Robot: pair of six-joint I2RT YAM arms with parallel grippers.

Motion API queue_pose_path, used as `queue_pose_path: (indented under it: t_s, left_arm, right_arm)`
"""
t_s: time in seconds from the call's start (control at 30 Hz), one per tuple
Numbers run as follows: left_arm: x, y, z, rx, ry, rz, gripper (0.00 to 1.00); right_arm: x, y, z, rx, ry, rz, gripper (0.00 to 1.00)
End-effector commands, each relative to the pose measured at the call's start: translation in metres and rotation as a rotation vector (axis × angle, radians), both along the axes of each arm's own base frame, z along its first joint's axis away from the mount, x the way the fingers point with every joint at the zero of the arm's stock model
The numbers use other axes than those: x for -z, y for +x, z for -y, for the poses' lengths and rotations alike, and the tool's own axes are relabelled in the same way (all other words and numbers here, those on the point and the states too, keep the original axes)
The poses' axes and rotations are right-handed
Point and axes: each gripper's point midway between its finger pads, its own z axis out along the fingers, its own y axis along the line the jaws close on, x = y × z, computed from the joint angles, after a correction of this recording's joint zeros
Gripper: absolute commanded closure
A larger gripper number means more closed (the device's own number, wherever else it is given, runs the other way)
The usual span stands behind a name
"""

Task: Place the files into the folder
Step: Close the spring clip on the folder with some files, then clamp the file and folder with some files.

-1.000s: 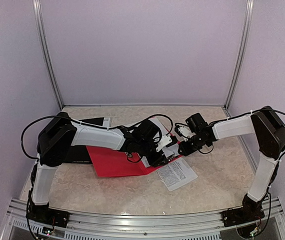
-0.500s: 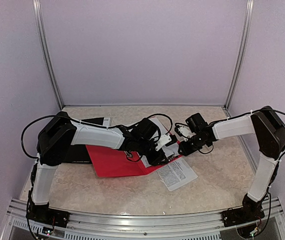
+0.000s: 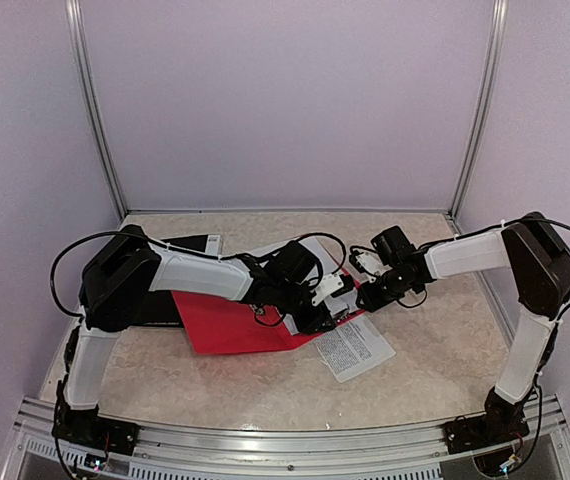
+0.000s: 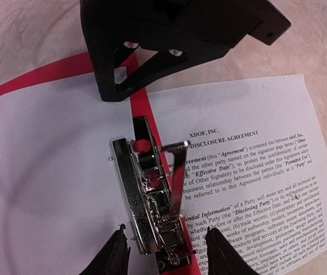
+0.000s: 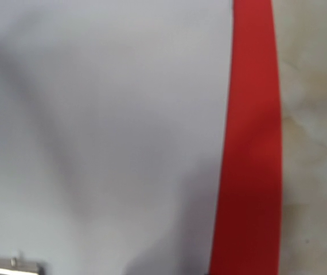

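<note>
The printed sheet (image 4: 255, 172) reads "XDOF, INC." above "DISCLOSURE AGREEMENT".

folder (image 3: 227, 328): red, open flat | blank sheet (image 5: 94, 114): on folder | printed sheet (image 4: 255, 172): flat, at folder's edge

Holding left gripper (image 3: 317, 312) and right gripper (image 3: 367, 296) nearly tip to tip over the red folder (image 3: 227, 327); showing a printed sheet (image 3: 357, 347) just nearside of both jaws.

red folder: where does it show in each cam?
Top external: red folder lies left of centre.
Left wrist: red folder is a red strip down the middle, running under the metal clip.
Right wrist: red folder is a vertical band right of centre.
Shared landmark: the marbled table bordering it in all three.
</note>
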Motion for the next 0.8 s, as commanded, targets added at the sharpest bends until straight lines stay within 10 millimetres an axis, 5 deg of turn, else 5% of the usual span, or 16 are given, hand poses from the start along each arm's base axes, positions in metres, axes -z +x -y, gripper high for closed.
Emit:
queue_pose_path:
  t_s: [0.0,0.77]
  left_arm:
    - [0.010,-0.002,0.004,0.020,0.007,-0.005,0.57]
    - [0.027,-0.007,0.001,0.023,0.035,-0.031,0.71]
  right_arm:
    - [0.013,-0.007,0.009,0.002,-0.030,-0.053,0.71]
    - [0.013,-0.008,0.009,0.000,-0.031,-0.055,0.71]
